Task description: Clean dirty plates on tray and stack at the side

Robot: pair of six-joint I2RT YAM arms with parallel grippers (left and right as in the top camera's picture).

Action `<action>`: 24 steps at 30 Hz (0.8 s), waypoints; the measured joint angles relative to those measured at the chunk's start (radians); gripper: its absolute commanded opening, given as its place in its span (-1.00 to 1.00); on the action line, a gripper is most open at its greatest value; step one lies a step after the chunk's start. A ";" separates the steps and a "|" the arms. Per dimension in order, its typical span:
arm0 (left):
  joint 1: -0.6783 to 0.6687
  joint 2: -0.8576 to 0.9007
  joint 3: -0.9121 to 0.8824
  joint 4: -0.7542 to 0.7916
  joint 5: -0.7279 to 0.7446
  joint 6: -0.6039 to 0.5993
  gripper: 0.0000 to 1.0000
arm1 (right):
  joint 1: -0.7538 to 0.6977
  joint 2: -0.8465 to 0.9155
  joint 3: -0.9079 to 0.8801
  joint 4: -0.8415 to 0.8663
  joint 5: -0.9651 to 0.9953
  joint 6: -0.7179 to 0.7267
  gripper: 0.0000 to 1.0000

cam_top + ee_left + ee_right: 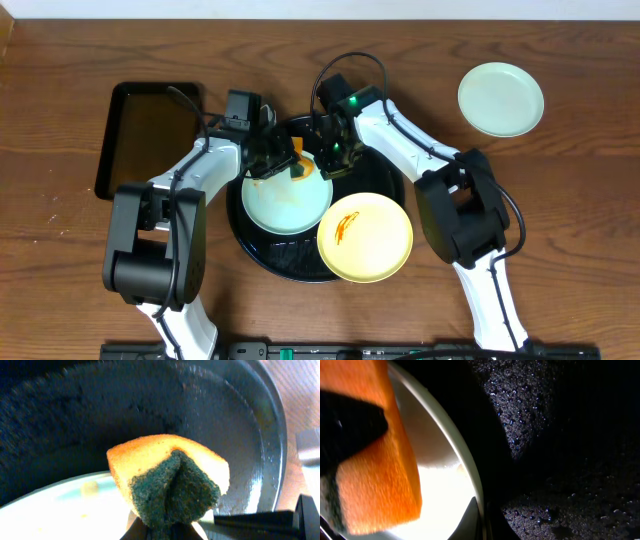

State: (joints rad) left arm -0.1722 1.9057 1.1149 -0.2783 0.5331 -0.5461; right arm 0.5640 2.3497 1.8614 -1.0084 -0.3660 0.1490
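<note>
The left gripper (283, 158) pinches a folded sponge (167, 480) over the far edge of the mint plate (285, 205), which lies mid-tray (260, 255), ready for scrubbing. The right gripper (333, 158), jaws closed, meets that plate's far rim, apparently steadying it. The smeared yellow plate (365, 237) overhangs the tray's near-right rim. Another mint plate (500, 98) sits near the table's far-right corner, seemingly finished.

The left arm (190, 175) and the right arm (410, 145) have glossy white shells on their links, joined by bulky matte black joint housings. Thin black cables (350, 62) loop loosely above the wrists. A small green light (352, 100) glows on the right arm's black wrist block. The left gripper (278, 155) and the right gripper (333, 150) are black.
</note>
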 measured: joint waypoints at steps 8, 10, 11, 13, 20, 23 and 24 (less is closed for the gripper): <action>-0.002 -0.007 0.000 -0.161 0.002 0.008 -0.85 | -0.005 0.000 0.000 0.009 -0.001 0.019 -0.98; -0.003 -0.007 0.000 -0.165 -0.021 0.008 -0.85 | -0.006 0.000 0.000 0.011 -0.002 0.023 -0.98; -0.003 -0.007 0.000 -0.161 -0.037 0.008 -0.85 | -0.006 0.000 0.000 0.012 -0.001 0.024 -0.98; -0.003 -0.007 0.000 -0.136 -0.069 0.010 -0.85 | -0.006 0.000 0.000 0.011 -0.001 0.026 -0.98; -0.011 -0.014 0.000 -0.118 -0.209 0.020 -0.85 | -0.002 0.000 0.000 0.011 -0.001 0.029 -0.98; -0.013 -0.026 0.004 -0.169 -0.296 0.023 -0.85 | 0.000 0.000 0.000 0.010 -0.002 0.030 -0.98; -0.013 -0.029 0.006 -0.187 -0.325 0.023 -0.85 | 0.001 0.000 0.000 0.010 -0.003 0.030 -0.98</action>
State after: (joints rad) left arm -0.1856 1.8767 1.1210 -0.4656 0.2085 -0.5236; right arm 0.5648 2.3497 1.8614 -0.9981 -0.3695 0.1787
